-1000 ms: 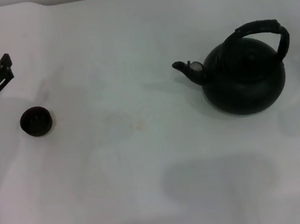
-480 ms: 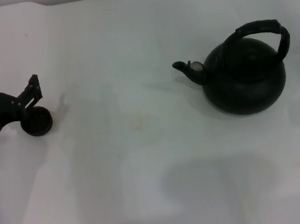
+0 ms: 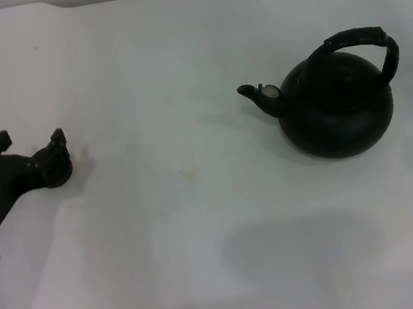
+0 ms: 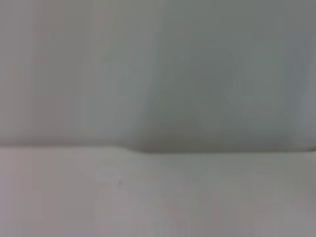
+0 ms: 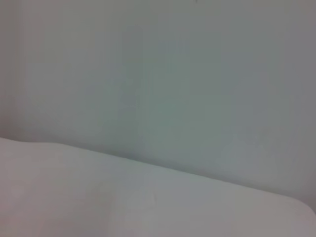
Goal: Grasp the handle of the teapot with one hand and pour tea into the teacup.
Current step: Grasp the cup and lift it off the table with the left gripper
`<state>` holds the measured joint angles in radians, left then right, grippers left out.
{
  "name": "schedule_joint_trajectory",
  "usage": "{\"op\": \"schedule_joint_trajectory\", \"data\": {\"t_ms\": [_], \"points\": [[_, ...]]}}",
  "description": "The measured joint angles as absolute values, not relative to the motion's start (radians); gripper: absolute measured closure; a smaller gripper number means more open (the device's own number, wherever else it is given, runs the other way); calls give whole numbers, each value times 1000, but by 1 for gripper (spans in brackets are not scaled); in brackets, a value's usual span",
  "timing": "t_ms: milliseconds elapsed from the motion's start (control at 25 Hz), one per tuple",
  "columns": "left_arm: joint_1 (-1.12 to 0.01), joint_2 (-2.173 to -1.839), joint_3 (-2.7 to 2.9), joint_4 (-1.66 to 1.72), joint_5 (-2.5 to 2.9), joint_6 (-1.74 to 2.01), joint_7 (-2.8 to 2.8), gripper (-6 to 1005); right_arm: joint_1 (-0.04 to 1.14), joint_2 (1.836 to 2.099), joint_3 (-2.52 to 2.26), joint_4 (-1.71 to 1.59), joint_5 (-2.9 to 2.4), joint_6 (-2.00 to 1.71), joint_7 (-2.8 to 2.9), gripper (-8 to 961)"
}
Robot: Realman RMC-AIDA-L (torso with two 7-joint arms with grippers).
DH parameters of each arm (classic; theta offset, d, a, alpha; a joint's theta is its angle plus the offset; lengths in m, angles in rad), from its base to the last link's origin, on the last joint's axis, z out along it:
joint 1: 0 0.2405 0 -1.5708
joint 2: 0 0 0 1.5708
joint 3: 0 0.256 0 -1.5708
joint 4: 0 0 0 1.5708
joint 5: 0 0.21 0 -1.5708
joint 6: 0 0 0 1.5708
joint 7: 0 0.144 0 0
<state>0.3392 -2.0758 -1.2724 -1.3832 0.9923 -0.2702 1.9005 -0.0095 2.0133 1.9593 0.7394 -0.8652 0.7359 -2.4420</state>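
The left gripper (image 3: 32, 152) has its jaws spread near the teacup (image 3: 59, 171), not visibly clamped. The teapot (image 3: 336, 107) stands on the counter (image 3: 200, 224) well apart from the teacup, spout toward it. It looks heavy and rigid; its ribbed handle (image 3: 355, 38) suits gripping at the arch's top.

The right wrist view holds only two plain surfaces. A pale white table (image 5: 123, 207) fills the part nearest the camera, smooth and bare where it shows. Its edge runs as a gently sloping line across the frame. Beyond that edge stands a flat grey-green wall (image 5: 187, 74), evenly toned, with one tiny dark speck close to its far border.
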Motion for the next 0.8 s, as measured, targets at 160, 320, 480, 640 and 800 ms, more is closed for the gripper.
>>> {"op": "schedule_joint_trajectory", "data": {"t_ms": [160, 320, 480, 640, 800], "points": [[321, -2074, -1273, -1343, 986, -268, 1878, 123, -8, 2013, 1959, 739, -865, 735, -2442, 333], [299, -2071, -1272, -1314, 988, -270, 1860, 116, -3, 2013, 1959, 739, -865, 734, -2442, 333], [284, -2071, -1270, -1296, 988, -268, 1856, 116, 2, 2013, 1959, 739, -865, 734, -2442, 333], [269, -2070, -1274, -1278, 990, -268, 1835, 116, 2, 2014, 1959, 739, -865, 735, -2442, 334], [245, -2068, -1276, -1250, 991, -270, 1819, 116, 3, 2014, 1959, 740, -865, 740, -2442, 334]]}}
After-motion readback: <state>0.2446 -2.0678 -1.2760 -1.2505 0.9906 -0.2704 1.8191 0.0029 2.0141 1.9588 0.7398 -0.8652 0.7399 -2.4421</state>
